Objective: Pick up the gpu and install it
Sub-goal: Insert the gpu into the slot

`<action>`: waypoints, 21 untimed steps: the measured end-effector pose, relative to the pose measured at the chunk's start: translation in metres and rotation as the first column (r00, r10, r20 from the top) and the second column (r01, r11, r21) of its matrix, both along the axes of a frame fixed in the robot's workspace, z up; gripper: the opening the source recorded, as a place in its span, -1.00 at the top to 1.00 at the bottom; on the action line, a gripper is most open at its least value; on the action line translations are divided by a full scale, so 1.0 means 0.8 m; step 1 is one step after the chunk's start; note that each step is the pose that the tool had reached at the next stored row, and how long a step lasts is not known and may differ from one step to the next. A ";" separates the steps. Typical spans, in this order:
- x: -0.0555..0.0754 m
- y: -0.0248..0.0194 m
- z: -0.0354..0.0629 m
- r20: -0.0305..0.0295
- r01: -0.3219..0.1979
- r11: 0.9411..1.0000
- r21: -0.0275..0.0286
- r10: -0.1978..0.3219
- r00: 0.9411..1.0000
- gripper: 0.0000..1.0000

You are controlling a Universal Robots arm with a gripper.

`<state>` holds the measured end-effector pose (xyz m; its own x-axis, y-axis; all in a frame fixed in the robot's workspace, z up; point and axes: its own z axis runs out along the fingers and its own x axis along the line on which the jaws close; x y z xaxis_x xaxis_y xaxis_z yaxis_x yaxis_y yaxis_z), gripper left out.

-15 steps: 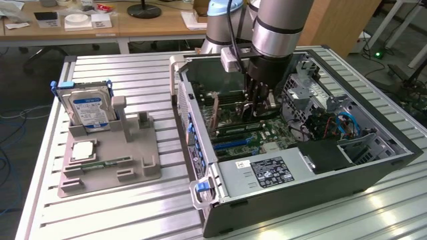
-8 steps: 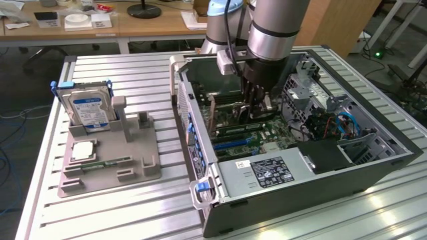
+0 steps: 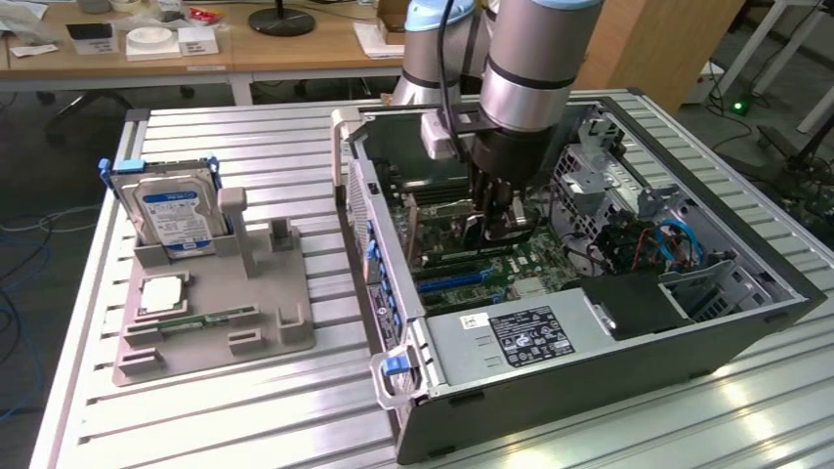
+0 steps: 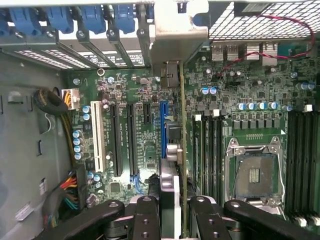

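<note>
The arm reached down into the open PC case (image 3: 729, 293), which lay on its side on the slatted worktop (image 3: 234, 410). In the exterior view the end effector (image 3: 502, 227) hung over the middle of the motherboard (image 3: 521, 274), at about 12 o'clock from the silver-grey power supply (image 3: 521, 337) at the near end of the case.

In the wrist view the end effector (image 4: 175, 207) was clamped on the gpu (image 4: 181, 150), its black fingers (image 4: 145, 215) pressed against either side of the card. The gpu stood on edge (seen edge-on, as a thin green line with a silver-grey body beside it) and ran between the blue expansion slot (image 4: 163, 130) and the memory slots (image 4: 210, 150). Its silver bracket (image 4: 180, 30) sat up at the rear slot openings of the case, next to the blue retainer clips (image 4: 95, 17). Whether the card's edge was fully down in a slot could not be told.

The bare CPU socket (image 4: 254, 172) lay beyond the memory slots, and black and white expansion slots (image 4: 117, 140) lay on the other side of the blue one.

On the worktop, at about 9 o'clock from the case in the exterior view, stood a grey fixture (image 3: 215, 313). A hard drive (image 3: 176, 215) stood upright in it, a CPU (image 3: 163, 293) lay flat on it, and a memory stick (image 3: 209, 319) lay just beside the CPU.
</note>
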<state>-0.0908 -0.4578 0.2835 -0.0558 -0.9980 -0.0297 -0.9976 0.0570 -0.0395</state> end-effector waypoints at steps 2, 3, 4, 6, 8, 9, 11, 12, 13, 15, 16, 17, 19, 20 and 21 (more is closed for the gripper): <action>0.000 0.0000 -0.003 0.000 -0.007 1.000 0.000 0.007 1.000 0.44; 0.000 0.0000 -0.004 0.000 -0.010 1.000 0.000 0.010 1.000 0.44; 0.000 0.0000 -0.005 -0.001 -0.011 1.000 0.000 0.011 1.000 0.44; -0.001 -0.0013 -0.005 -0.001 -0.011 1.000 0.000 0.011 1.000 0.44; 0.000 -0.0044 -0.006 -0.001 -0.011 1.000 0.000 0.011 1.000 0.44; -0.001 -0.0054 -0.007 -0.001 -0.011 1.000 0.000 0.011 1.000 0.44; -0.001 -0.0055 -0.009 -0.001 -0.011 1.000 0.000 0.011 1.000 0.44; -0.001 -0.0056 -0.011 -0.001 -0.011 1.000 0.000 0.011 1.000 0.44; -0.001 -0.0056 -0.013 -0.001 -0.011 1.000 0.000 0.011 1.000 0.44; -0.001 -0.0056 -0.017 -0.002 -0.011 1.000 0.000 0.011 1.000 0.44; -0.002 -0.0056 -0.020 -0.002 -0.011 1.000 0.000 0.011 1.000 0.44; -0.003 -0.0055 -0.022 -0.002 -0.011 1.000 0.000 0.011 1.000 0.44; -0.006 -0.0053 -0.025 -0.002 -0.011 1.000 0.000 0.011 1.000 0.44; -0.006 -0.0051 -0.027 -0.002 -0.011 1.000 0.000 0.011 1.000 0.44; -0.006 -0.0051 -0.030 -0.002 -0.011 1.000 0.000 0.011 1.000 0.44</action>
